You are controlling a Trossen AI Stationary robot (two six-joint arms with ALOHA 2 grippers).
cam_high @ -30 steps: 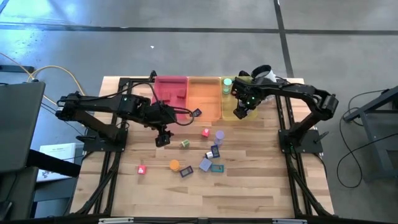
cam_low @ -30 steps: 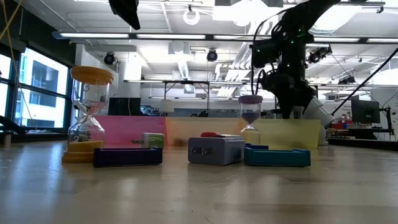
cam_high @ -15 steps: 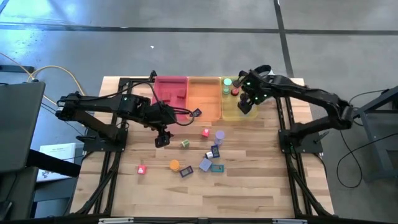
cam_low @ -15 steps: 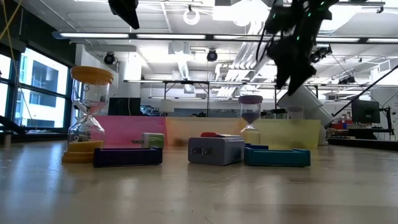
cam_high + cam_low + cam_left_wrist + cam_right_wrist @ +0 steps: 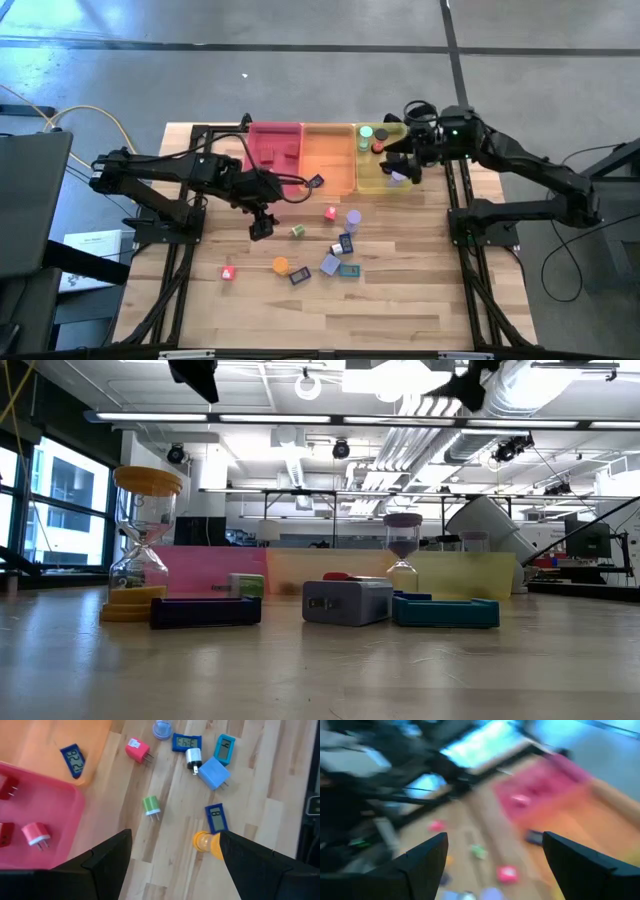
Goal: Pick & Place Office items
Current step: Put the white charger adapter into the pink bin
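Left gripper (image 5: 261, 226) is held open above the table; digits on the clocks (image 5: 187, 742) are seen only from its wrist (right gripper (image 5: 403, 168) open too).

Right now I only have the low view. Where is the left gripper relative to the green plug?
Observer: The left gripper hovers open over bare wood beside the green plug, on the left arm's side of it, not touching it.
Operator: And the right one?
Observer: The right gripper is open above the yellow tray, with nothing between its fingers.
Operator: Is anything in the pink tray?
Observer: Yes, the pink tray has a pink plug lying inside it.
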